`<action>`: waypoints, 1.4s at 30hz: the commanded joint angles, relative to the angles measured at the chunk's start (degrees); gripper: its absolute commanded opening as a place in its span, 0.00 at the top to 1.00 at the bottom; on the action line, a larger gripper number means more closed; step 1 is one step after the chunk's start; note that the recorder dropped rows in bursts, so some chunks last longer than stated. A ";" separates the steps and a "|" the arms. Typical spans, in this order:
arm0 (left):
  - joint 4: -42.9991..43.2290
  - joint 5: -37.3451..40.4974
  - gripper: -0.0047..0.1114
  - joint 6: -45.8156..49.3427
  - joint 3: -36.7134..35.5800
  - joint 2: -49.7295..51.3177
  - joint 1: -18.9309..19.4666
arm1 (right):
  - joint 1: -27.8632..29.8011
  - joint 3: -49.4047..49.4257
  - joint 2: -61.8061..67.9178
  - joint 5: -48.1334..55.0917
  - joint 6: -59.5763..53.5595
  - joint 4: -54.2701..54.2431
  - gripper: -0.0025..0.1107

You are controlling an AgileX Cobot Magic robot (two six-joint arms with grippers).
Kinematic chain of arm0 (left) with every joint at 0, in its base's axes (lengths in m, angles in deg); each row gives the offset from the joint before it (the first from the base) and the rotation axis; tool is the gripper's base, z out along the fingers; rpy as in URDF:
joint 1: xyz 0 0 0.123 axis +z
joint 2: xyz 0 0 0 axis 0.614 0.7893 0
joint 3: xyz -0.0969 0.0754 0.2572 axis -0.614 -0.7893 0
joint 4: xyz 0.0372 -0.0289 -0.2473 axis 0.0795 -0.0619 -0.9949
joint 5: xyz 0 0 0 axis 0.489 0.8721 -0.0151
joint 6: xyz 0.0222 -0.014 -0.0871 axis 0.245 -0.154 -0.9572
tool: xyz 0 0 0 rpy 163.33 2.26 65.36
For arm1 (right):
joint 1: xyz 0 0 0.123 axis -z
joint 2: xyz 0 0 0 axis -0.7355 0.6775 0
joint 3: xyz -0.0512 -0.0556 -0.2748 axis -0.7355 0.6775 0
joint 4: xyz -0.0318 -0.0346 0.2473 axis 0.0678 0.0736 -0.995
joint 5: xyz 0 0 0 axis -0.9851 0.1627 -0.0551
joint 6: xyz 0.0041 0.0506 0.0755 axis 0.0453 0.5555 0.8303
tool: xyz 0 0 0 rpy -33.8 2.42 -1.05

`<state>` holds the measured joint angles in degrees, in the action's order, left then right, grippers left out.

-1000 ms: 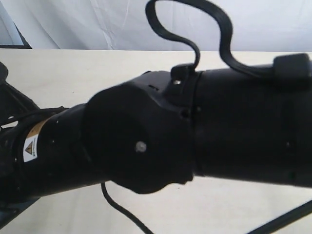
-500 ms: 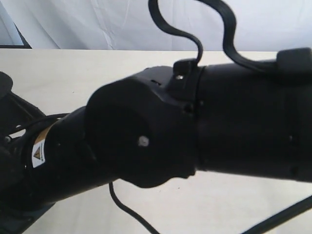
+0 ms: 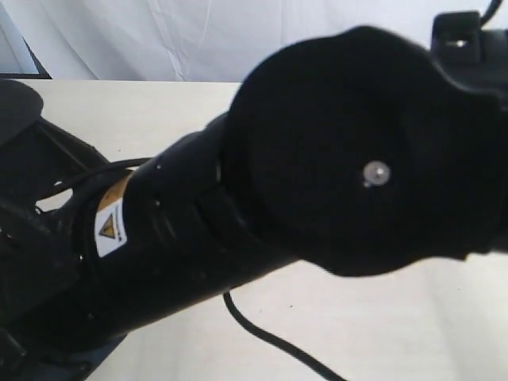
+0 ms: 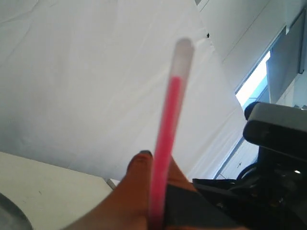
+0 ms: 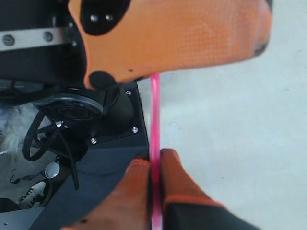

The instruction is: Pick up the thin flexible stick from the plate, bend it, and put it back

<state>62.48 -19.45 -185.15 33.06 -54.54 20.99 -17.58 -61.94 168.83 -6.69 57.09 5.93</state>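
The thin pink stick (image 4: 168,134) rises from between the orange fingers of my left gripper (image 4: 158,166), which is shut on it; its short white tip (image 4: 183,52) points away in the air. In the right wrist view the same stick (image 5: 154,110) is pinched by my right gripper (image 5: 154,160) and runs straight to the left gripper's broad orange finger (image 5: 177,38). Both grippers hold the stick above the table. A grey curved sliver (image 4: 9,215) at the table's edge of the left wrist view looks like the plate's rim. The exterior view hides stick and plate.
Black arm links fill the exterior view: a large round joint (image 3: 365,151) and a link with a yellow warning label (image 3: 109,230). A black cable (image 3: 262,333) trails over the beige table (image 3: 159,111). White cloth hangs behind. A dark base with cables (image 5: 81,120) lies under the right gripper.
In the exterior view the big round joint has swung up and to the right, looming larger. The labelled link has risen and now slopes more steeply.
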 commanded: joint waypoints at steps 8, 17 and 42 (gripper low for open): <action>-10.96 1.81 0.87 1.91 -0.55 -0.10 -0.31 | 0.30 -0.16 4.53 -1.19 -0.71 -0.86 0.99; -11.08 2.19 0.71 3.53 -0.55 -0.10 -0.31 | 0.30 -0.16 4.74 0.45 -0.71 -1.54 0.99; -10.96 2.14 0.96 5.17 0.06 -0.10 -0.31 | 0.24 -0.16 2.21 3.68 -2.62 -1.51 0.99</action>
<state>52.95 -16.92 -180.80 33.09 -54.54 20.99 -17.47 -61.77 169.35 -3.24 55.15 4.44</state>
